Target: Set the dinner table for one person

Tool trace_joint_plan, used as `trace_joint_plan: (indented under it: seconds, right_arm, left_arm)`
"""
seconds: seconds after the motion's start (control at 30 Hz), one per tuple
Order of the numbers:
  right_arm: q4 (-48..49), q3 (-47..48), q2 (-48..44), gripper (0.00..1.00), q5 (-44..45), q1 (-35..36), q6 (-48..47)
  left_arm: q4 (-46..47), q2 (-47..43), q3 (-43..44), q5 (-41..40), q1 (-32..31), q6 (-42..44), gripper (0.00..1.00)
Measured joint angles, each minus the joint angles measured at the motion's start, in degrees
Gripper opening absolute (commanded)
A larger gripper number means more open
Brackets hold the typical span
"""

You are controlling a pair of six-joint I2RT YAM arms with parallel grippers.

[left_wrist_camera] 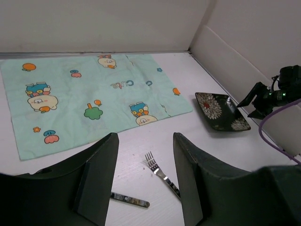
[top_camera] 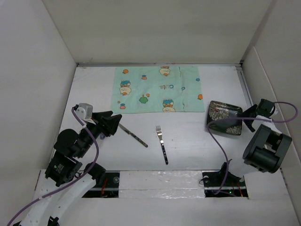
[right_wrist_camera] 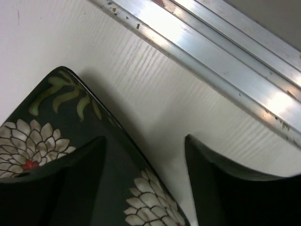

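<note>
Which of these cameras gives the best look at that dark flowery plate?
The left wrist view: the plate shows nearly whole, with both white flower patterns clear. The top view shows it smaller, with a purple cable crossing it. The right wrist view is so close that it catches only one corner of it.

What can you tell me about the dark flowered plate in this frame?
The plate is squarish with a glossy black look and a raised rim. It is printed with white, red-centred flowers and pale green leaves, and nothing lies in it. It sits on the right of the table, just off the near right corner of the mint cloth. The right gripper is open astride its rim, one finger over the inside and one outside. Contact cannot be told.
</note>
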Motion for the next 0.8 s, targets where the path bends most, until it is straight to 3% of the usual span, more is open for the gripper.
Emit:
trace_joint_plan:
  seconds: [0.03, 0.13, 0.17, 0.43, 0.47, 0.6, 0.73, 0.8]
  right_arm:
    - [0.0, 1.1, 1.8, 0.59, -1.0, -0.1, -0.7]
    - [-0.1, 2.8, 6.3, 0.60, -4.5, -0.4, -2.0]
    - [-0.3, 3.1, 7.3, 0.65, -5.3, -0.4, -2.1]
    - [-2.9, 4.7, 7.7, 0.59, -11.0, -0.4, -3.0]
    - [-3.1, 4.6, 7.7, 0.51, -11.8, -0.4, -3.0]
    - [-3.8, 2.2, 5.7, 0.38, -13.2, -0.7, -2.6]
    - [-4.4, -1.3, 1.1, 0.38, -12.8, -0.7, -1.3]
    - [-4.9, -2.9, -1.4, 0.50, -12.8, -0.7, -0.5]
  left_arm:
    - [0.0, -0.1, 0.0, -0.3, 0.0, 0.1, 0.47]
    - [-0.1, -0.1, 0.0, -1.4, 0.0, 0.2, 0.47]
    - [-0.1, -0.1, 0.0, -1.9, 0.0, 0.2, 0.47]
    - [-0.2, -0.3, 0.0, -3.7, 0.0, 0.3, 0.47]
    - [-0.2, -0.5, 0.0, -3.9, 0.0, 0.3, 0.47]
    - [-0.3, -0.7, 0.0, -4.4, 0.0, 0.3, 0.47]
    - [-0.3, -0.7, 0.0, -4.5, 0.0, 0.3, 0.47]
    - [-0.3, -0.7, 0.0, -4.5, 0.0, 0.3, 0.47]
